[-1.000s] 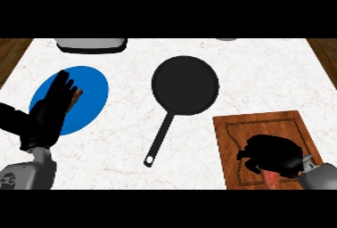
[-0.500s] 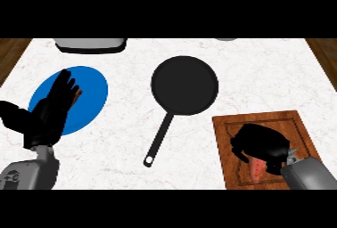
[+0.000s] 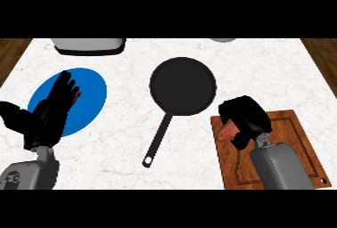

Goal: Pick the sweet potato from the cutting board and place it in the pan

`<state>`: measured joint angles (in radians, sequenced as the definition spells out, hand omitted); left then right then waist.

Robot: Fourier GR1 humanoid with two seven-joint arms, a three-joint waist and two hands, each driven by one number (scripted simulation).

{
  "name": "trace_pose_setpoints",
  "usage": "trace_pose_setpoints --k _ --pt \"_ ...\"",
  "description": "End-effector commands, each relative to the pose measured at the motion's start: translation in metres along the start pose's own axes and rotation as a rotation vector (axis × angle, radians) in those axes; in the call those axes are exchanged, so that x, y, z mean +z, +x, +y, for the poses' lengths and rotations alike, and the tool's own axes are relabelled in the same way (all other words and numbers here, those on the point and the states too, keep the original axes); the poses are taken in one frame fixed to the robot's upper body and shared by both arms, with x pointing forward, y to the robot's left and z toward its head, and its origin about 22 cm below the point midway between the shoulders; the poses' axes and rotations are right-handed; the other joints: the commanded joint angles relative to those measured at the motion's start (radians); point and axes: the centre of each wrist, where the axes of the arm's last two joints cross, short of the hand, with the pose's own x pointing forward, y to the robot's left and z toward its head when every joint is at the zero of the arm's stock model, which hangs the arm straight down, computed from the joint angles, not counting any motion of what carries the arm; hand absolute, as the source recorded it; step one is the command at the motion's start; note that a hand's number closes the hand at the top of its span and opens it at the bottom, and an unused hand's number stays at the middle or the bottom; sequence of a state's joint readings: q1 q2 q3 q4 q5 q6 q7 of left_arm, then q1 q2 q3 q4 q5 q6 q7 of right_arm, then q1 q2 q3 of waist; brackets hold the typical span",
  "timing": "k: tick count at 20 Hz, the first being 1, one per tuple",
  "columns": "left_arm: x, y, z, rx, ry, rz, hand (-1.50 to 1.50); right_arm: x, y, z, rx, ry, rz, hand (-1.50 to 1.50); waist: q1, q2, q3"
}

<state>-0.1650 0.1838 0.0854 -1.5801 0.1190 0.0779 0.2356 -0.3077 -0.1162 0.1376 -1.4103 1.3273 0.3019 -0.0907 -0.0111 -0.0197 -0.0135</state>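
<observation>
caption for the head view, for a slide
Right hand carries the sweet potato off the cutting board toward the pan.

On the white tabletop (image 3: 263, 67), the right hand (image 3: 245, 116) curls round the reddish sweet potato (image 3: 228, 132) above the far left corner of the wooden cutting board (image 3: 302, 142), near the tabletop's right edge. The black pan (image 3: 183, 86) lies mid-tabletop, handle pointing toward the near edge. The left hand (image 3: 49, 113) rests with fingers straight over the blue plate (image 3: 89, 95) near the left edge.

I see the reddish-orange sweet potato (image 3: 228, 132) mostly hidden in my right hand (image 3: 245, 118) above the brown cutting board's (image 3: 296, 147) left edge. The black round pan (image 3: 183, 86) lies empty, handle pointing toward me.
</observation>
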Motion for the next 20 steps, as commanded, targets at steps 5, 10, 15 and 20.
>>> trace_pose_setpoints --k 5,10,15,20 --pt "-0.004 0.004 -0.016 -0.001 -0.074 -0.011 0.00 -0.030 0.059 -0.088 0.069 -0.399 0.436 1.50 0.079 0.005 0.002" --pt "-0.006 0.009 -0.031 -0.007 -0.132 -0.027 0.00 -0.045 0.088 -0.128 0.071 -0.512 0.675 1.50 0.154 0.025 0.007" --pt "-0.014 0.016 -0.037 -0.023 -0.172 -0.048 0.00 -0.061 0.118 -0.157 0.033 -0.616 0.912 1.50 0.174 0.041 0.009" --pt "-0.016 0.017 -0.046 -0.004 -0.166 -0.041 0.00 -0.082 0.140 -0.172 -0.011 -0.664 1.025 1.50 0.176 0.046 0.010"
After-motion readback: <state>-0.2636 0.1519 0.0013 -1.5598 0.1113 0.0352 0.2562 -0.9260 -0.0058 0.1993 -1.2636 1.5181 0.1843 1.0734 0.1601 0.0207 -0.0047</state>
